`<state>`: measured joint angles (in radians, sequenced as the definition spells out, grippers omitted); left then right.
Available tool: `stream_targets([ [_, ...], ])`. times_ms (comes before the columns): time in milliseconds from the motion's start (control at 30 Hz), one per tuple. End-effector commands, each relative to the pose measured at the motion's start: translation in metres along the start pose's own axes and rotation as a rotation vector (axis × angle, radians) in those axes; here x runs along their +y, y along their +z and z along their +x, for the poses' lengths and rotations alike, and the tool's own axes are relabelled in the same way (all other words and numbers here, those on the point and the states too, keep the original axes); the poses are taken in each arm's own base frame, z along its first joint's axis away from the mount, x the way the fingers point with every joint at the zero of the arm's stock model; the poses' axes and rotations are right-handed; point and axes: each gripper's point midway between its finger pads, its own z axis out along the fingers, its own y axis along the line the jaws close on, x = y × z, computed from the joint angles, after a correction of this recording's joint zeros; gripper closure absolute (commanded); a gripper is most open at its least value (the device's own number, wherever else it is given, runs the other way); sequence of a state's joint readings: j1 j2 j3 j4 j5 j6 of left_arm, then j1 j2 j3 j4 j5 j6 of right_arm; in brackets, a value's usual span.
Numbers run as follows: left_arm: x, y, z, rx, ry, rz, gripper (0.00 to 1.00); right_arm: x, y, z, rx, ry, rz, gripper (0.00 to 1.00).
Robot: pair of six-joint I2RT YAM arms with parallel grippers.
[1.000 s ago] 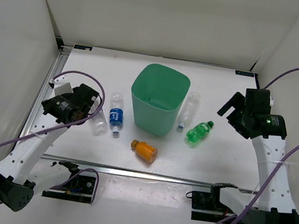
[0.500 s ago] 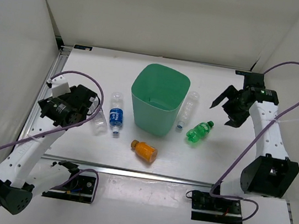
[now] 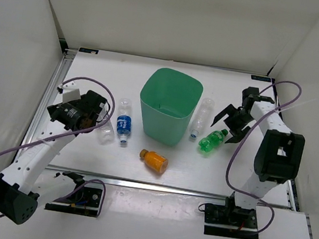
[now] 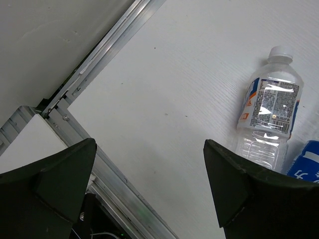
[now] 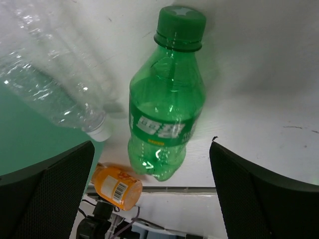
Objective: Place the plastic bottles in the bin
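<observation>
The mint-green bin (image 3: 149, 88) stands upright mid-table. The green bottle (image 3: 212, 140) lies right of it and a clear bottle (image 3: 201, 118) lies against its right side. My right gripper (image 3: 228, 124) is open just above the green bottle (image 5: 167, 114), one finger on each side of the bottle's lower body, not touching it. The clear bottle (image 5: 50, 84) and orange bottle (image 5: 115, 186) also show there. The orange bottle (image 3: 154, 160) lies in front of the bin. My left gripper (image 3: 98, 111) is open and empty, left of a clear bottle (image 3: 105, 131) and the blue-label bottle (image 3: 124, 121).
The left wrist view shows the clear bottle (image 4: 269, 119), a corner of the blue label (image 4: 306, 162) and the metal rail (image 4: 89, 69) along the table's left edge. White walls enclose the table on three sides.
My right arm has swung in and down from the right side to over the green bottle. My left gripper has shifted slightly towards the bottles on the left.
</observation>
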<state>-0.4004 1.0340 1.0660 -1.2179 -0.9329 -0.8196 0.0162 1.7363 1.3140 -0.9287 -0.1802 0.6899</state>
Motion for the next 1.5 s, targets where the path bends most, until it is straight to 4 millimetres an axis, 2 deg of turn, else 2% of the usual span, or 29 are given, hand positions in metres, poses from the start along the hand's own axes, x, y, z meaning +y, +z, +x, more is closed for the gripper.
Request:
stream_targets([
  [0,-0.003,0.006,0.008,0.013,0.023,-0.007,0.0,0.01,0.015,-0.002,0.02,-0.009,-0.009,0.0],
  [167,-0.005,0.011,0.016,0.035,0.053,-0.031,0.0,0.001,0.04,0.001,0.065,0.026,0.031,0.0],
  [300,-0.005,0.016,0.025,0.062,0.087,-0.061,0.0,-0.016,0.067,0.014,0.141,0.071,0.085,0.0],
  [433,-0.006,0.017,0.026,0.066,0.094,-0.065,0.0,-0.017,0.064,0.007,0.12,0.069,0.113,0.0],
  [533,-0.006,0.017,0.026,0.066,0.094,-0.065,0.0,-0.015,0.04,-0.001,0.047,0.044,0.117,0.16],
  [633,-0.007,0.017,0.023,0.058,0.085,-0.071,0.0,0.001,-0.005,-0.01,-0.045,0.033,0.075,0.22],
  [667,-0.007,0.017,0.023,0.058,0.085,-0.071,0.0,0.014,-0.029,-0.013,-0.097,0.017,0.017,0.31],
  [700,-0.008,0.017,0.021,0.051,0.077,-0.077,0.0,0.036,-0.063,-0.018,-0.163,0.002,-0.076,0.37],
  [767,-0.01,0.018,0.02,0.047,0.06,-0.073,0.0,0.061,-0.099,-0.025,-0.229,-0.008,-0.181,0.45],
  [800,-0.012,0.018,0.018,0.047,0.06,-0.073,0.0,0.074,-0.118,-0.027,-0.257,-0.026,-0.237,0.48],
  [833,-0.015,0.019,0.018,0.046,0.059,-0.073,0.0,0.099,-0.153,-0.032,-0.328,-0.06,-0.333,0.49],
  [900,-0.017,0.019,0.019,0.047,0.072,-0.068,0.0,0.115,-0.183,-0.034,-0.385,-0.09,-0.391,0.52],
  [933,-0.017,0.019,0.019,0.047,0.072,-0.068,0.0,0.119,-0.187,-0.033,-0.389,-0.096,-0.389,0.5],
  [967,-0.021,0.019,0.017,0.045,0.067,-0.065,0.0,0.123,-0.195,-0.034,-0.406,-0.102,-0.405,0.43],
  [1000,-0.025,0.019,0.02,0.053,0.079,-0.057,0.0,0.123,-0.192,-0.036,-0.402,-0.109,-0.398,0.19],
  [1033,-0.025,0.019,0.02,0.053,0.07,-0.057,0.0,0.118,-0.185,-0.033,-0.382,-0.102,-0.378,0.11],
  [1067,-0.025,0.019,0.02,0.053,0.07,-0.057,0.0,0.109,-0.169,-0.032,-0.353,-0.087,-0.339,0.01],
  [1167,-0.024,0.019,0.021,0.057,0.077,-0.061,0.0,0.086,-0.132,-0.032,-0.295,-0.071,-0.252,0.01],
  [1200,-0.023,0.018,0.02,0.053,0.07,-0.057,0.0,0.073,-0.11,-0.028,-0.258,-0.055,-0.203,0.01],
  [1333,-0.017,0.017,0.024,0.057,0.079,-0.061,0.0,0.045,-0.064,-0.023,-0.198,-0.059,-0.1,0.01],
  [1467,-0.011,0.017,0.031,0.074,0.093,-0.083,0.0,0.039,-0.032,-0.024,-0.154,-0.088,-0.089,0.01],
])
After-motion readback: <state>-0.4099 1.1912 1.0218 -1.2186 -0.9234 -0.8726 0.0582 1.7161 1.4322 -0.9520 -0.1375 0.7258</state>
